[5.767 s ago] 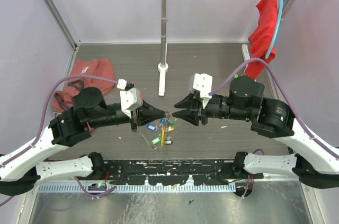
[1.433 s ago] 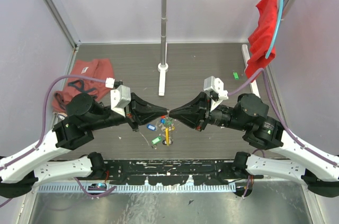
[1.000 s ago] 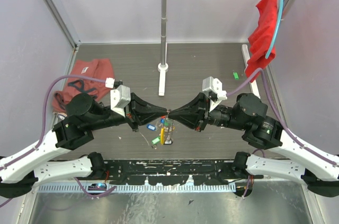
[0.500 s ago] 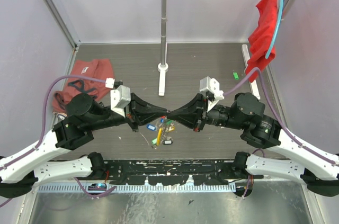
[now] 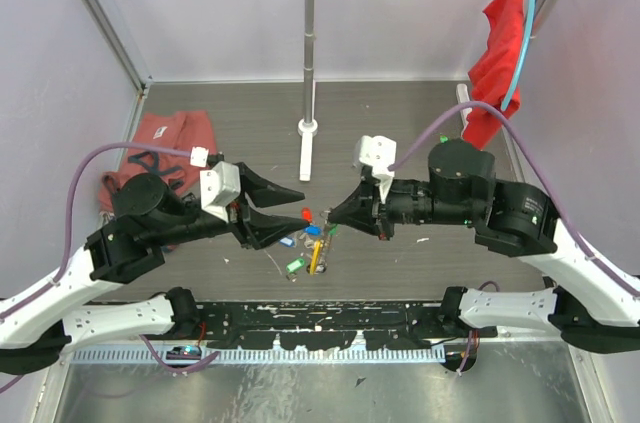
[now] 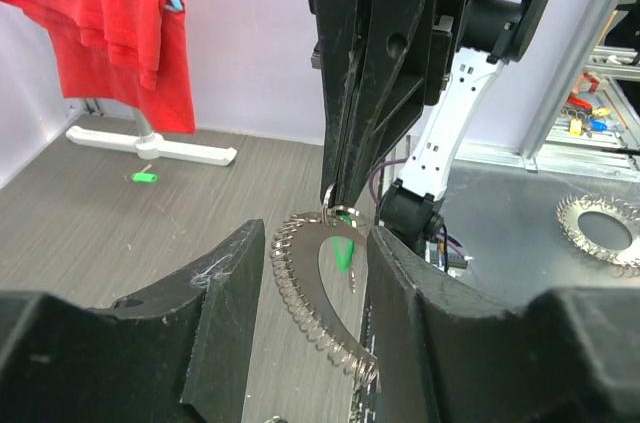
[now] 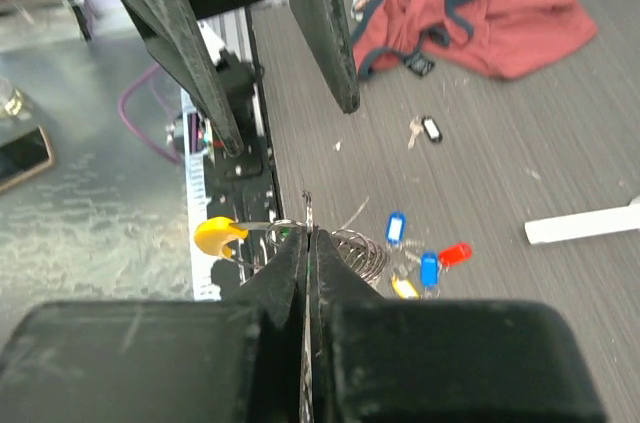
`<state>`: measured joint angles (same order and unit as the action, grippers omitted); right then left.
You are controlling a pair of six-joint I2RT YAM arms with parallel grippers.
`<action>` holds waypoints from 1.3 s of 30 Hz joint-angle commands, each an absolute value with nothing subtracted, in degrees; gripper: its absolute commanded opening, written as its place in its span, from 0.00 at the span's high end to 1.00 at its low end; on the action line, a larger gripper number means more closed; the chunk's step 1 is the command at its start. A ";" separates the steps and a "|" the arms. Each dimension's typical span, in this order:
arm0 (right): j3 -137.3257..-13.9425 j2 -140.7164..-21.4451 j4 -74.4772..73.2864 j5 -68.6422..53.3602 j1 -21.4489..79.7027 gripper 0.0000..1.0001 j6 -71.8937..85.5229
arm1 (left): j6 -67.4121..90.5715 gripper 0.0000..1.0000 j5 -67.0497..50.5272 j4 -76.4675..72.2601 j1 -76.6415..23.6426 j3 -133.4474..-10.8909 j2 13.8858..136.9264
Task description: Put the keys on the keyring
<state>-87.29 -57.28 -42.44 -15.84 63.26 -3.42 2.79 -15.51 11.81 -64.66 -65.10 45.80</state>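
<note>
The keyring (image 6: 312, 295), a coiled silvery loop with a yellow section (image 7: 220, 236), hangs in the air from my right gripper (image 5: 336, 221), which is shut on its wire (image 7: 306, 233). A green-tagged key (image 6: 345, 254) dangles on it. My left gripper (image 5: 300, 213) stands open just left of the ring, its fingers (image 6: 232, 318) on either side of the coil without touching it. Loose keys lie on the table below: red tag (image 7: 455, 253), blue tags (image 7: 396, 227), yellow tag (image 7: 404, 288), green tag (image 5: 295, 265) and a black one (image 7: 432, 130).
A clothes stand's pole and base (image 5: 308, 128) rise behind the grippers. A red cloth (image 5: 498, 53) hangs at the right. A reddish garment (image 5: 160, 138) lies at the left. A small green item (image 6: 145, 177) lies near the stand's white foot (image 6: 150, 143).
My left gripper has opened, let go of the keyring and risen slightly. The right gripper has shut on the ring and has pulled slightly right.
</note>
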 commanded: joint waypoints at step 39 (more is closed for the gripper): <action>-98.89 -65.73 -60.67 -22.15 63.72 0.99 -14.23 | -0.97 0.72 -26.13 20.76 -64.70 -70.94 55.45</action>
<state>-98.45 -67.61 -64.55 -20.91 63.33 -13.41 -0.84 -24.32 19.86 -64.66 -68.66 55.02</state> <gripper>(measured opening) 0.035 0.294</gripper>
